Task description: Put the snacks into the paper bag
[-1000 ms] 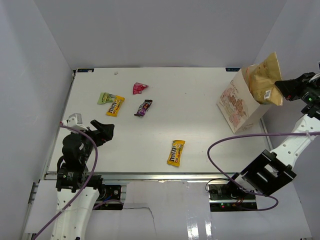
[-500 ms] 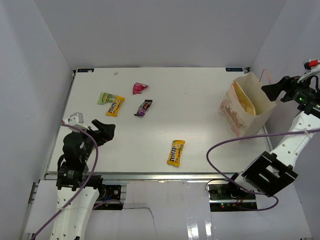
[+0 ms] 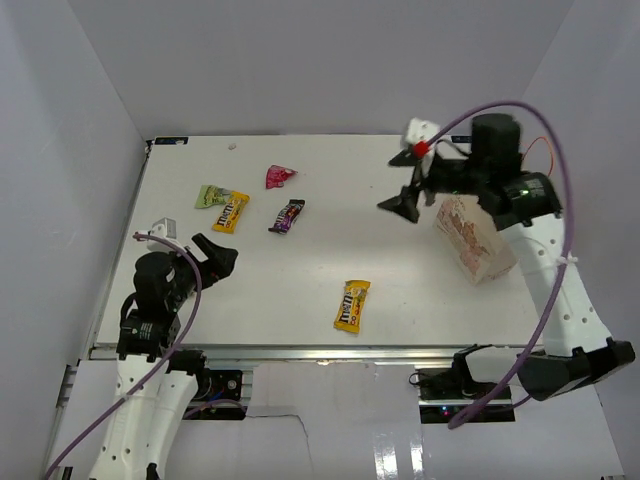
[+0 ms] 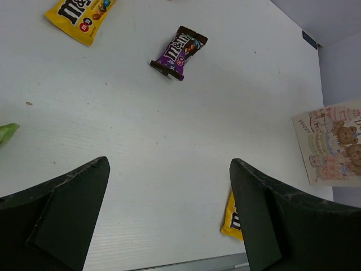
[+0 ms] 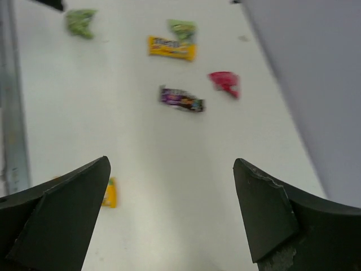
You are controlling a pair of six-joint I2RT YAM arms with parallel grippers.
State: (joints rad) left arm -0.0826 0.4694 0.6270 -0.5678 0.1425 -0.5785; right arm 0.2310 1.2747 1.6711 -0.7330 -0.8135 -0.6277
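Observation:
The paper bag [image 3: 470, 238] stands at the table's right, its mouth hidden under my right arm; its printed side [image 4: 333, 144] shows in the left wrist view. Left of it my right gripper [image 3: 408, 192] [image 5: 170, 162] hangs open and empty above the table. Snacks lie flat on the table: a pink wrapper [image 3: 279, 177], a purple bar [image 3: 287, 215] [image 4: 179, 52] [image 5: 181, 99], a green packet [image 3: 211, 195], a yellow pack [image 3: 232, 211] beside it, and a second yellow pack [image 3: 352, 305] [image 4: 230, 217] near the front. My left gripper [image 3: 214, 258] [image 4: 169, 164] is open at the front left.
Grey walls close in the table on three sides. A metal rail [image 3: 300, 352] runs along the front edge. Another green packet [image 5: 80, 22] lies near my left gripper. My right arm's purple cable [image 3: 540, 130] arcs over the paper bag.
My right gripper opened and let the chip bag drop into the paper bag, then swung left over the table. The left arm shifted slightly.

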